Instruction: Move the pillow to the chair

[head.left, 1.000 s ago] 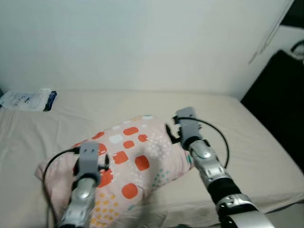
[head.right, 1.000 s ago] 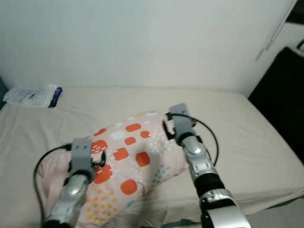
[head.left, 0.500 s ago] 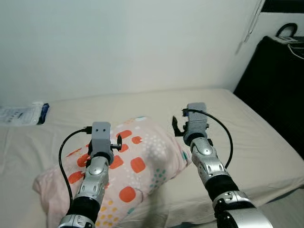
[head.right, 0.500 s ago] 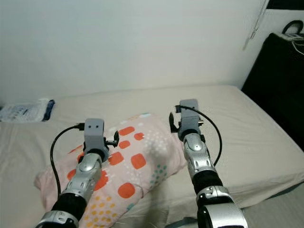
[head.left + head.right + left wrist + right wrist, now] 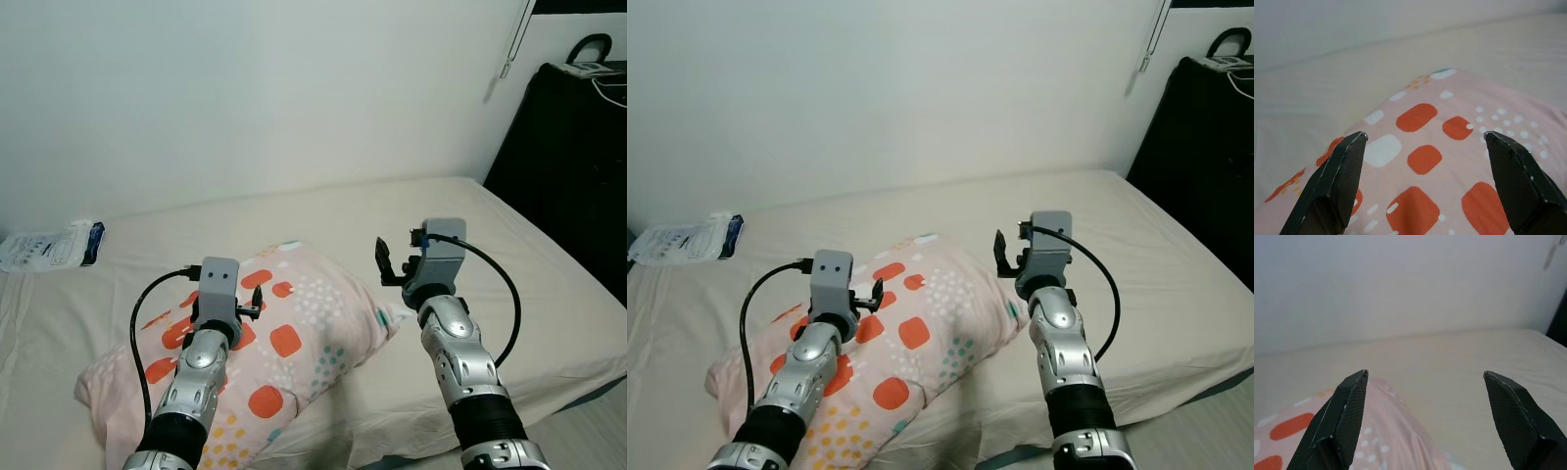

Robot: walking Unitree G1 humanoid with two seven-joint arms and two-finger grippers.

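here the pink pillow [image 5: 284,343] with orange and white patches lies on the beige bed [image 5: 529,284], under and ahead of the left gripper [image 5: 1425,142], whose jaws stand spread wide and released well above the patterned cover, holding nothing. the right gripper [image 5: 1425,377] hovers beside the pillow's right end, above the bed, its jaws likewise wide apart and empty, with the pillow's edge low between them and the white wall [image 5: 294,88] beyond; a white packet [image 5: 49,248] rests at the bed's far left, well apart from the pillow
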